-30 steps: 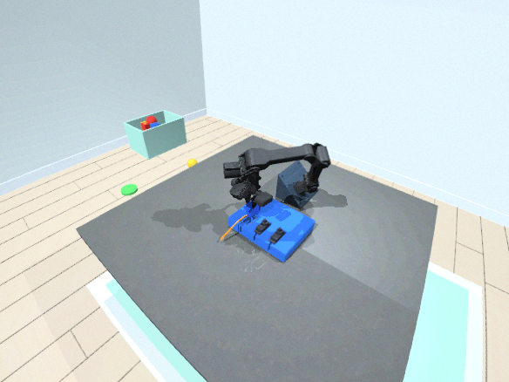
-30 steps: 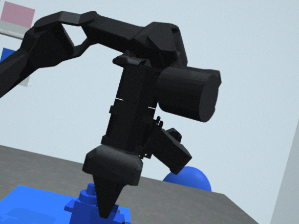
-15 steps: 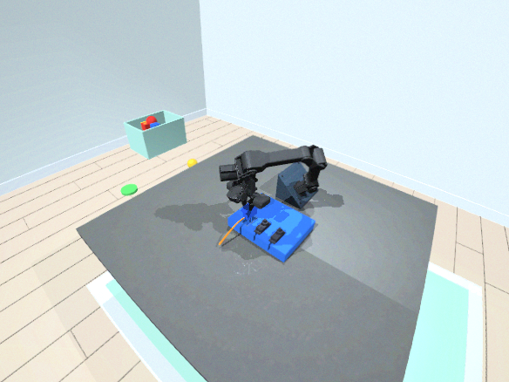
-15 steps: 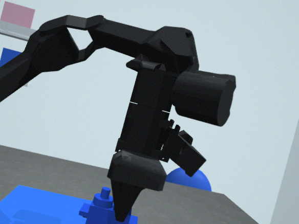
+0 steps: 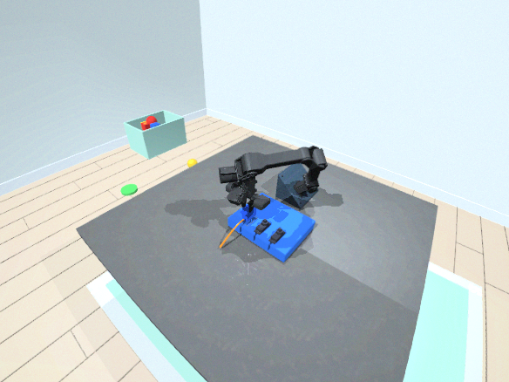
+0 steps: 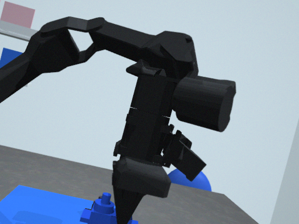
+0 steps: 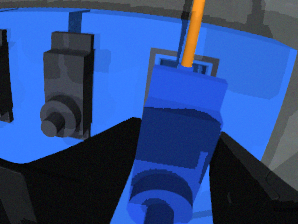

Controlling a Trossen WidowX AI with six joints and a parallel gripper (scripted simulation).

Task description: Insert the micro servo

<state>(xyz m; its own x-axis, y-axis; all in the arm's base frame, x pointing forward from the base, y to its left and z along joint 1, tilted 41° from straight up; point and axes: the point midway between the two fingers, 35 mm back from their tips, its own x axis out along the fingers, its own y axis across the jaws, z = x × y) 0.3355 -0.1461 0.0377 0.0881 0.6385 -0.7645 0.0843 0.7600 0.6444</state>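
The blue loose servo (image 5: 247, 214) (image 6: 103, 208) (image 7: 182, 90) is upright, output shaft up, between the fingers of my gripper (image 5: 248, 210) (image 7: 176, 134), which is shut on it. In the wrist view it covers most of the marked pocket; the pocket's grey outline (image 7: 150, 67) shows at its cable end. The servo appears above the deck (image 5: 301, 223) (image 6: 25, 198) (image 7: 120, 82) and slightly turned against the outline. Its lower body and seating are hidden. The orange cable (image 5: 231, 233) (image 7: 194, 32) extends past the deck's edge, over or just beside the dark side notch (image 7: 184, 27).
Two black servos (image 5: 262, 227) (image 5: 277, 235) sit in the deck beside the pocket; one (image 7: 67, 80) is near my finger in the wrist view. A dark blue block (image 5: 289, 185) stands behind the deck. A blue ball (image 6: 192, 180) is in the background. A toy crate (image 5: 163, 140) is far left.
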